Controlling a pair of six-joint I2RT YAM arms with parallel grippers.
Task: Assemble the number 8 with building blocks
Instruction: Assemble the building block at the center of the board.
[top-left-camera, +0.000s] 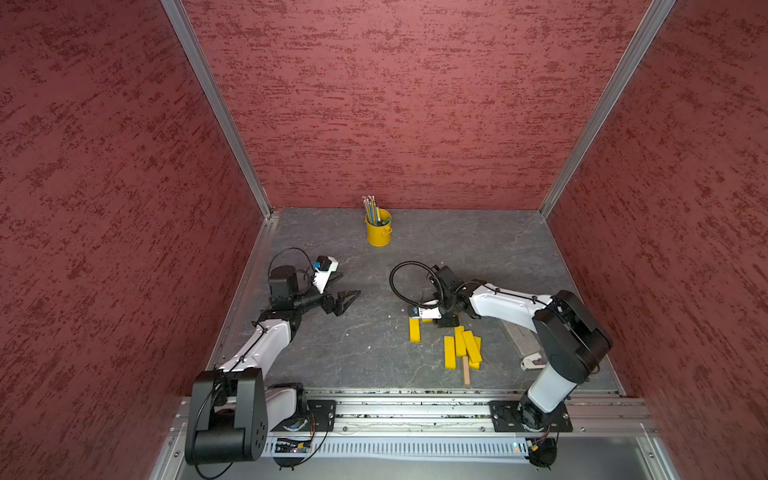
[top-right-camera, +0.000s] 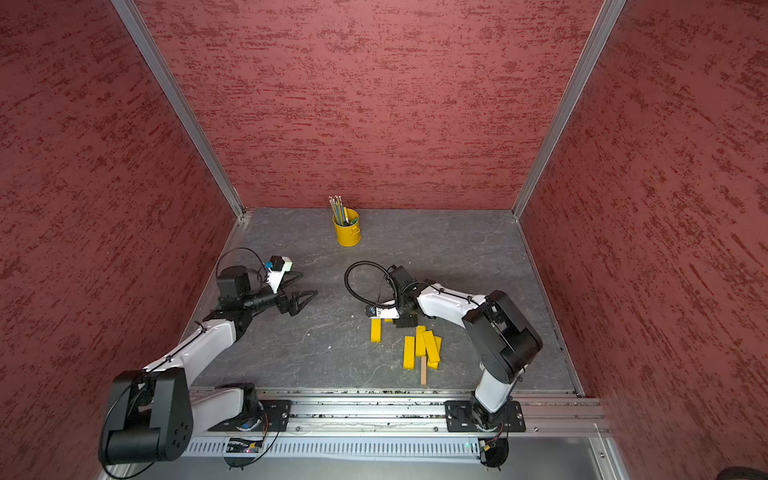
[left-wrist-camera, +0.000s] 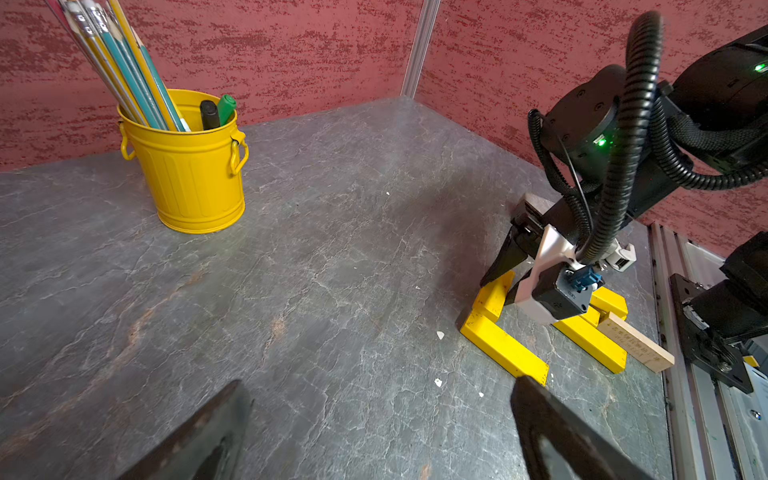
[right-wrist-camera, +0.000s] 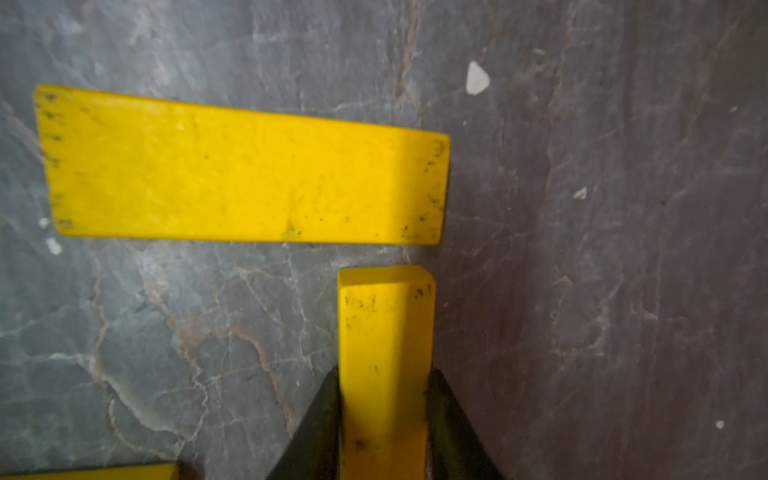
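1. The left hand (left-wrist-camera: 379, 381) hovers over bare counter (left-wrist-camera: 291, 291). Its jaws are spread wide with nothing in them, well apart from the blocks.
2. The placed yellow plank (top-left-camera: 414, 329) lies flat, left of the other blocks. Its long axis runs from the near edge toward the back wall.
3. The right hand (right-wrist-camera: 384, 376) is nearly closed, pinching the long sides of the held yellow plank (right-wrist-camera: 386, 316). This plank's long axis lies crosswise to the placed one. Its free end points at the far end of the placed plank's side, with a thin gap between them. I cannot tell whether it rests on the counter.
4. Likely risks:
   - Pushing on to close the gap could shove the placed plank askew.
   - Opening unevenly could drag the held plank out of square.
5. The loose yellow planks (top-left-camera: 463, 345) overlap just right of the hand, mostly near-to-far. The tan plank (top-left-camera: 466, 372) pokes out toward the near edge. A low pass by the right arm could scatter them.
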